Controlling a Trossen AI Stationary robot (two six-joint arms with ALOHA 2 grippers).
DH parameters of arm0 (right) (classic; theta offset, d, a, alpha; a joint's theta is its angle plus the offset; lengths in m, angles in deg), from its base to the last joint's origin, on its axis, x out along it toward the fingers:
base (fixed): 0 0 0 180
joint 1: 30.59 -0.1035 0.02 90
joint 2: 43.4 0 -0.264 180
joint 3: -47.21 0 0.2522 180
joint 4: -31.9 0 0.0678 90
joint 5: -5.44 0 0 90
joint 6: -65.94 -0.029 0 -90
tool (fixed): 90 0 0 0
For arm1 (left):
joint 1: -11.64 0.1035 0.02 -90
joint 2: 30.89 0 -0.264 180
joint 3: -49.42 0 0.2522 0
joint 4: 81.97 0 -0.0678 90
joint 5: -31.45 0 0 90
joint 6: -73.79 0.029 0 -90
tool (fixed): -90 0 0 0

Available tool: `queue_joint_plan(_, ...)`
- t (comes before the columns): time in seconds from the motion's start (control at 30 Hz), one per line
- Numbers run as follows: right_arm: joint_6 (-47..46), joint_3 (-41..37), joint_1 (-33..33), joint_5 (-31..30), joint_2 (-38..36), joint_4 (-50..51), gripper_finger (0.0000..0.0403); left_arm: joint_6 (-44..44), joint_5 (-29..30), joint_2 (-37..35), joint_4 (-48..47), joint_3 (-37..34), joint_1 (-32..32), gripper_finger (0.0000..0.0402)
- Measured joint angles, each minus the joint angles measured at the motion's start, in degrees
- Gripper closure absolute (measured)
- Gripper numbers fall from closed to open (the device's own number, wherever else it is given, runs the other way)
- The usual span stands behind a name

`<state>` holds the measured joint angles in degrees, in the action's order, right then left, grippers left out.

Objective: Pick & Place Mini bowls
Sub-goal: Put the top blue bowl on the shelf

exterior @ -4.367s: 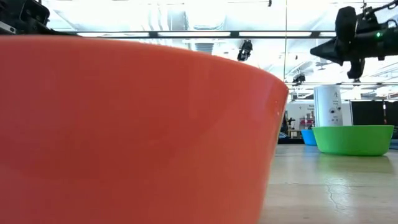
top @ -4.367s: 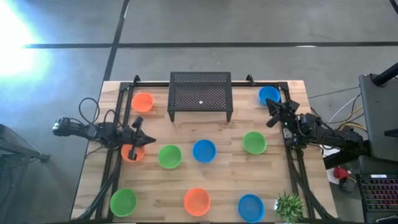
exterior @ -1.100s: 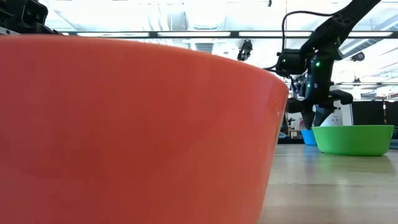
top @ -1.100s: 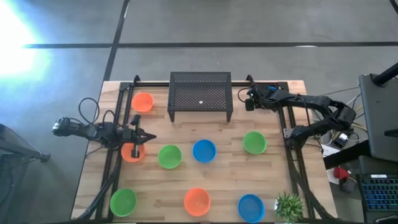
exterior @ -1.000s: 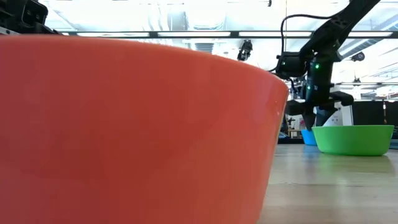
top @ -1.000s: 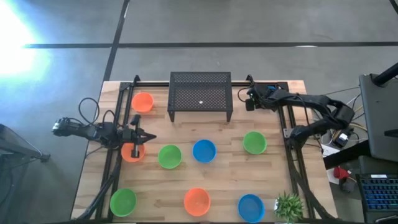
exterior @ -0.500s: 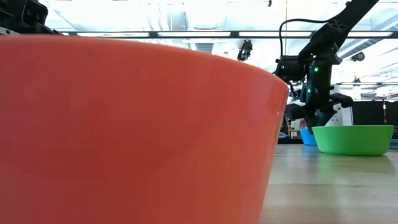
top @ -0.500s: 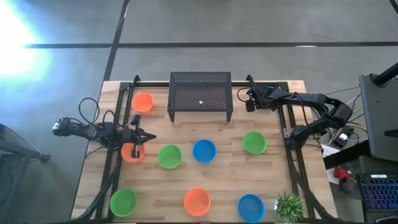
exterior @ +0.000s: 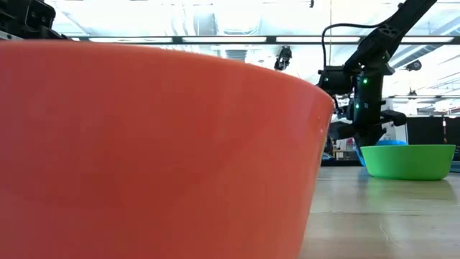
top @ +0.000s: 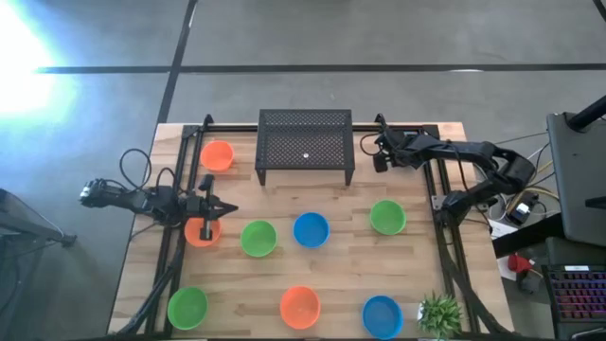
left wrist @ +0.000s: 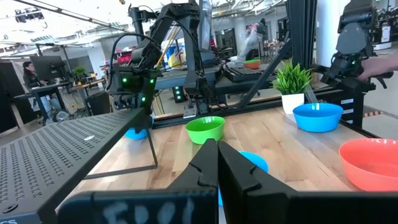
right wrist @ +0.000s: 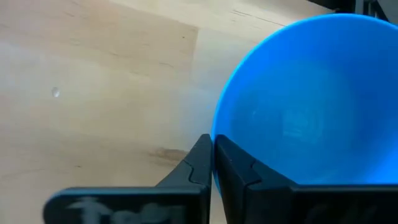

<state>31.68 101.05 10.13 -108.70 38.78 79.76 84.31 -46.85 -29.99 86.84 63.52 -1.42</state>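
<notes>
Mini bowls lie spread over the wooden table (top: 417,275): orange-red ones (top: 218,155) (top: 300,307), green ones (top: 258,238) (top: 387,217) (top: 187,307), blue ones (top: 311,229) (top: 382,315). At the far right, my right gripper (top: 386,154) is shut on another blue bowl (right wrist: 298,118), which the arm hides in the high view. My left gripper (top: 210,204) waits shut at the table's left, above a third orange-red bowl (top: 199,233), with nothing between its fingers (left wrist: 217,163). My right gripper pinches the blue bowl's rim (right wrist: 217,127) on the side toward the black rack, one finger outside the wall and one inside the hollow. The fingers slant down onto it from above. Whether the bowl's base rests on the table, I cannot tell.
A black mesh rack (top: 305,147) stands at the far middle, just left of my right gripper. A small potted plant (top: 439,311) sits at the near right corner. Black frame rails (top: 443,256) run along both sides. One orange-red bowl (exterior: 144,144) fills most of the low view.
My right gripper has shut on the blue bowl's rim while staying over the far right of the table, coming down and turning to point downward. In the low view blue now shows above the green bowl's rim, where before it showed only beside it.
</notes>
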Motion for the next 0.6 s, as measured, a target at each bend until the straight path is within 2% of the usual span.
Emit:
queue_joint_plan(0.33,-0.5,5.2,-7.1,1.0,-4.8,6.9,0.0395,0.0,0.0,0.0,0.0,0.0,0.0,0.0402)
queue_joint_plan(0.6,-0.7,14.6,-14.1,0.2,-6.1,15.2,0.0395,0.0,0.0,0.0,0.0,0.0,0.0,0.0402)
